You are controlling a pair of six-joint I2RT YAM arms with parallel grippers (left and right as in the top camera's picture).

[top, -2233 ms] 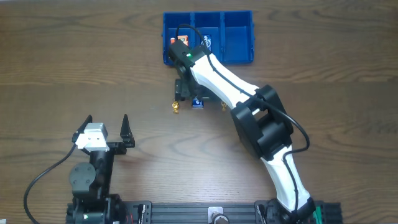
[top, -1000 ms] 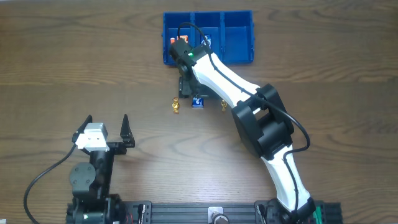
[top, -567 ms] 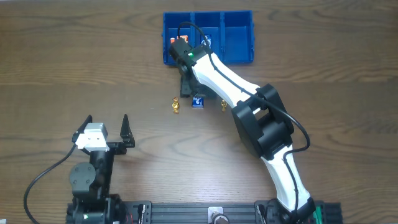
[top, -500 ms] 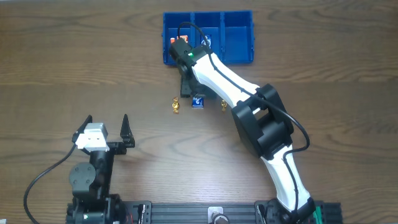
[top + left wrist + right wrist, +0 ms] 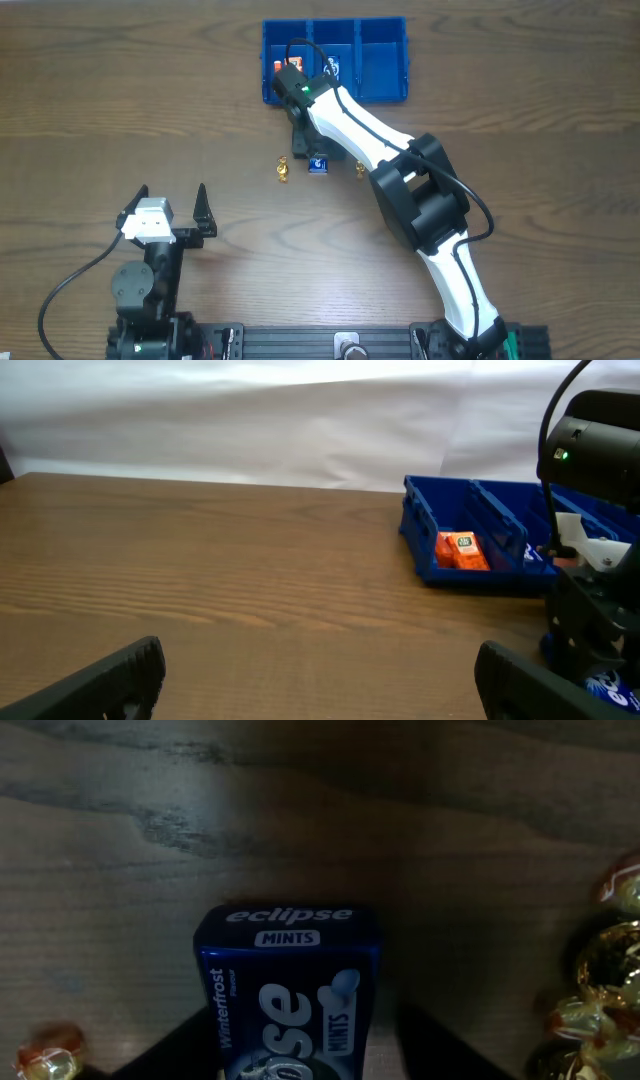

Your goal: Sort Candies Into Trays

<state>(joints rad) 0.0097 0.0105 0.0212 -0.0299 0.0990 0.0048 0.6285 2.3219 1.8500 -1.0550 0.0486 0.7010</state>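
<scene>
A blue mint box point(image 5: 288, 995) lies flat on the wooden table, below the blue three-compartment tray point(image 5: 385, 95). My right gripper point(image 5: 300, 1060) hangs low over the box, closing, with one dark finger on either side of it. In the top view the right gripper point(image 5: 305, 150) sits just up-left of the mint box point(image 5: 318, 165). Gold-wrapped candies lie on both sides: one point(image 5: 282, 172) to the left, one point(image 5: 360, 168) to the right. An orange candy point(image 5: 283, 66) rests in the tray's left compartment. My left gripper point(image 5: 175, 205) stands open near its base, holding nothing.
A blue-wrapped item point(image 5: 332, 68) lies in the tray's middle compartment. From the left wrist, the tray point(image 5: 430, 525) and the right arm point(image 5: 600, 570) stand far off to the right. A single gold candy point(image 5: 600, 990) lies close to the right gripper's finger.
The right gripper has shifted slightly and settled lower around the mint box. The box, the candies and the left arm have stayed put.
</scene>
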